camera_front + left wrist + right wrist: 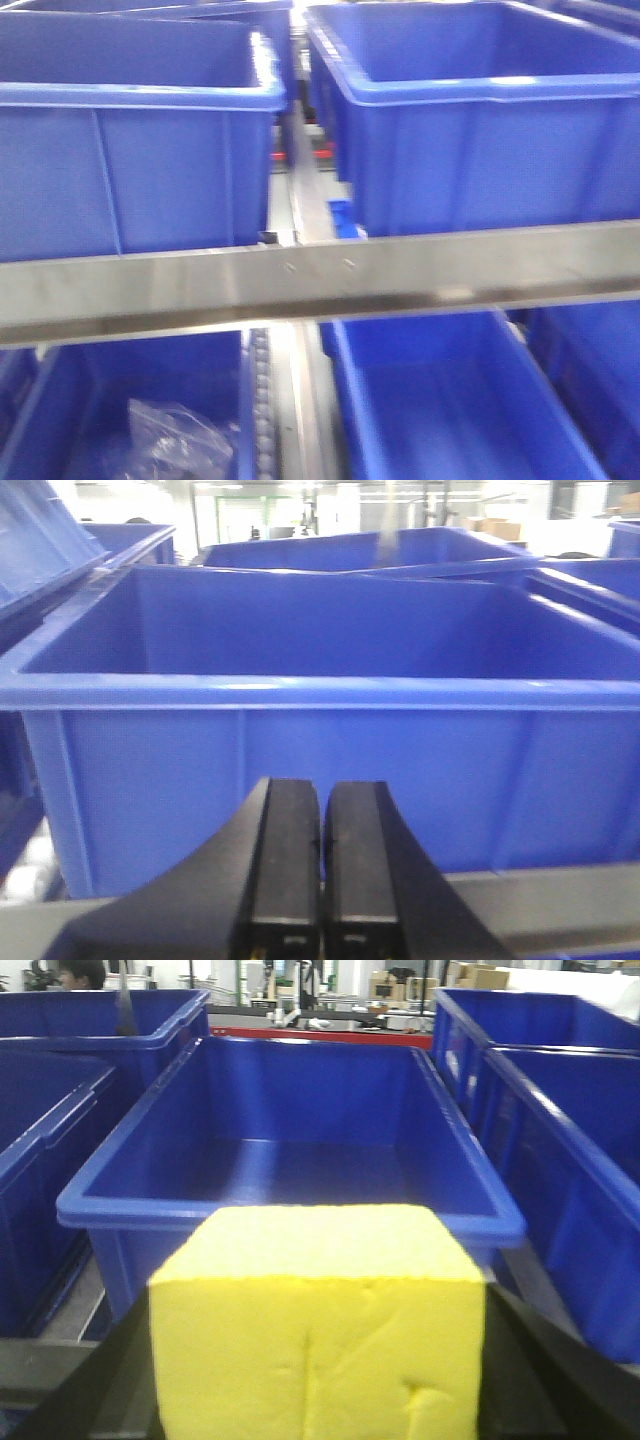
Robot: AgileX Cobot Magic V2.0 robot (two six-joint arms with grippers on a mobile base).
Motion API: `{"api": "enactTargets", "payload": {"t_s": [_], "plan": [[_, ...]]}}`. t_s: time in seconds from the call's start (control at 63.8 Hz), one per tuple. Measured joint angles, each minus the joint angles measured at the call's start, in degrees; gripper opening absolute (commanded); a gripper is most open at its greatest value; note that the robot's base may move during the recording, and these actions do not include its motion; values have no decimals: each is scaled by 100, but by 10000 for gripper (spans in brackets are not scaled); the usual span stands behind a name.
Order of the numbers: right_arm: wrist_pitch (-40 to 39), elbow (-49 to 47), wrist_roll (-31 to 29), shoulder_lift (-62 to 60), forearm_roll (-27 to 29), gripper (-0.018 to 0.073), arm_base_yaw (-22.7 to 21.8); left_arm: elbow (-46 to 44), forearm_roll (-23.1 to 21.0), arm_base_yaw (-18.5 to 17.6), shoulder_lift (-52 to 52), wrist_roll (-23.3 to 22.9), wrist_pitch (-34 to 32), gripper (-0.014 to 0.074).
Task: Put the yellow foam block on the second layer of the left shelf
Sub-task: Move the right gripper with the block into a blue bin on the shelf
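Note:
The yellow foam block (318, 1330) fills the lower middle of the right wrist view, clamped between the dark fingers (110, 1385) of my right gripper (318, 1360). It hangs just in front of the near rim of a long blue bin (300, 1150). In the left wrist view my left gripper (321, 870) is shut with its two black fingers (285, 860) pressed together and nothing between them, facing the wall of a large blue bin (300, 770). Neither gripper nor the block shows in the front view.
Blue bins (130, 150) (480, 130) sit on the upper layer behind a metal shelf rail (320, 275). Below the rail are more bins; the left one (60, 400) holds a clear plastic bag (175, 435). Further blue bins (560, 1140) flank the right gripper.

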Motion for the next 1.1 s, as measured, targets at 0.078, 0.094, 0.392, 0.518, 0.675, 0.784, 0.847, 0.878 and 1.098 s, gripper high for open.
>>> {"api": "enactTargets", "payload": {"t_s": [0.078,0.094,0.392,0.518,0.675,0.784,0.847,0.878,1.098], "plan": [[0,0,0,0,0,520,0,0,0,0,0,0,0,124],[0,0,0,0,0,520,0,0,0,0,0,0,0,124],[0,0,0,0,0,520,0,0,0,0,0,0,0,124],[0,0,0,0,0,520,0,0,0,0,0,0,0,124],[0,0,0,0,0,520,0,0,0,0,0,0,0,124],[0,0,0,0,0,520,0,0,0,0,0,0,0,124],[0,0,0,0,0,520,0,0,0,0,0,0,0,124],[0,0,0,0,0,520,0,0,0,0,0,0,0,124],[0,0,0,0,0,520,0,0,0,0,0,0,0,124]]}}
